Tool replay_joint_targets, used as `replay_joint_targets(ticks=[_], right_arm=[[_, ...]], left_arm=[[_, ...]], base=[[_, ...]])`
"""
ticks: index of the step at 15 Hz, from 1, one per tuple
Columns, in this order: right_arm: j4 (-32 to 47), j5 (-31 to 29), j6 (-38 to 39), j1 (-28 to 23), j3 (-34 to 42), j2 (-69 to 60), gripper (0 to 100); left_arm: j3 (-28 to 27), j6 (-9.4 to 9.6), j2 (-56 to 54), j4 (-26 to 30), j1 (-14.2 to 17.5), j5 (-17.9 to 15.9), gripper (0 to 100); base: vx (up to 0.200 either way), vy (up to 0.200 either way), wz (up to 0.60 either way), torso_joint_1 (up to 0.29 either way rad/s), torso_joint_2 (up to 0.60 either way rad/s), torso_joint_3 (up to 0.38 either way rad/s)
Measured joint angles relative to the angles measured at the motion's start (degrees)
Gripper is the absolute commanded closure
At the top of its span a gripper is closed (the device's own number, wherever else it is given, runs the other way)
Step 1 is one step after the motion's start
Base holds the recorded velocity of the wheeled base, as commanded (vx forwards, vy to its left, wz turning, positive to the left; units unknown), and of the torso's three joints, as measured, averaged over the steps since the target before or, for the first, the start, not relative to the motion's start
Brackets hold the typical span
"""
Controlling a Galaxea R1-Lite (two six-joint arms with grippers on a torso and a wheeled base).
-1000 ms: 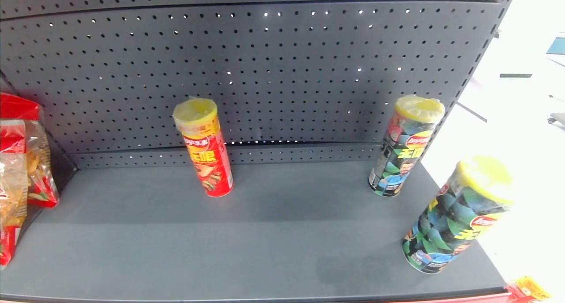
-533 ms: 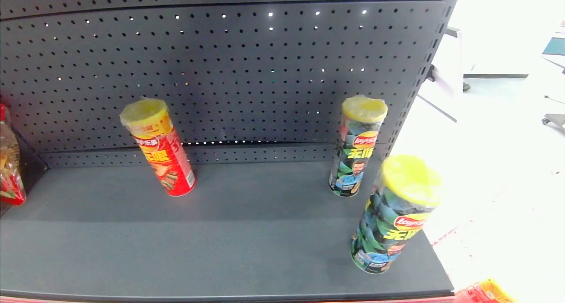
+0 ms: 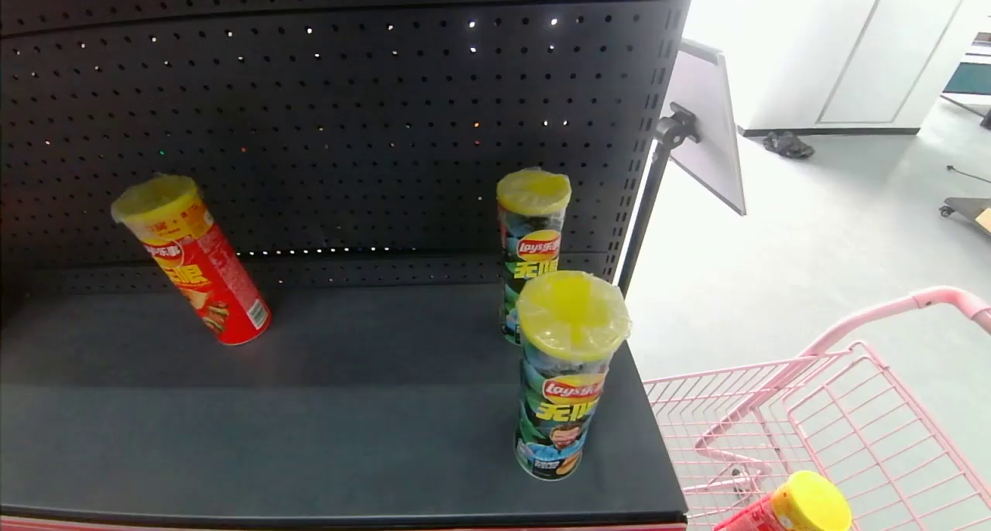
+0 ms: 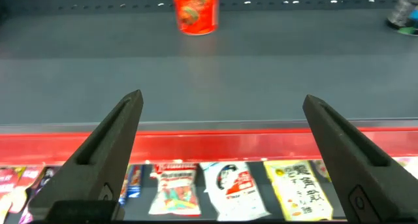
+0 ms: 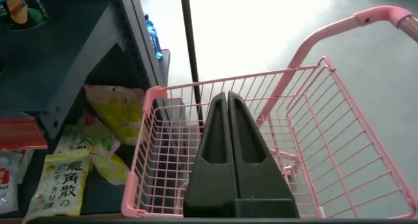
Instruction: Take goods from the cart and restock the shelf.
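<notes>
Restocking is partly done: a red can [image 3: 193, 260] and two dark cans [image 3: 565, 376] stand on the shelf [image 3: 348, 407]. Right of the shelf, the cart [image 3: 852, 407] holds a spare can [image 3: 805, 508], perhaps more hidden. My left hand [image 4: 223, 100] is spread wide before the shelf's front edge. My right hand [image 5: 227, 96], closed and empty, is off its right end.

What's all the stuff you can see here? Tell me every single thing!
red can: one, red with yellow lid, back left of the shelf
dark cans: two, green-blue with yellow lids, right end of the shelf, one behind the other
shelf: one, dark grey, pegboard back
cart: one, pink wire, right of the shelf
cart can: one, red with yellow lid, inside the cart
snack bags: several, white and yellow, lower shelf
sign panel: one, grey, on a pole at the shelf's right end
left hand: one, black, open, before the shelf's edge
right hand: one, black, shut, above the cart
</notes>
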Motion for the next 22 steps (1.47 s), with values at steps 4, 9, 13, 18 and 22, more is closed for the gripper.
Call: replay_joint_targets(ticks=[4, 9, 13, 18, 22], right_arm=[[0.02, 0.02, -0.06, -0.10, 0.00, 0.00, 100], [0.02, 0.05, -0.17, -0.11, 0.00, 0.00, 100], [0.02, 0.02, -0.15, -0.10, 0.00, 0.00, 100], [0.02, 0.00, -0.12, -0.07, 0.00, 0.00, 100], [0.02, 0.02, -0.09, -0.10, 0.00, 0.00, 100]], left_arm=[[0.00, -0.01, 0.00, 0.00, -0.04, 0.02, 0], [0.00, -0.01, 0.00, 0.02, -0.02, 0.00, 0], [0.00, -0.01, 0.00, 0.02, -0.04, 0.00, 0], [0.00, 0.00, 0.00, 0.02, -0.04, 0.00, 0], [0.00, 0.00, 0.00, 0.02, -0.06, 0.02, 0]], base=[[0.000, 0.000, 0.00, 0.000, 0.00, 0.000], [0.000, 0.000, 0.00, 0.000, 0.00, 0.000], [0.000, 0.000, 0.00, 0.000, 0.00, 0.000], [0.000, 0.000, 0.00, 0.000, 0.00, 0.000], [0.000, 0.000, 0.00, 0.000, 0.00, 0.000]])
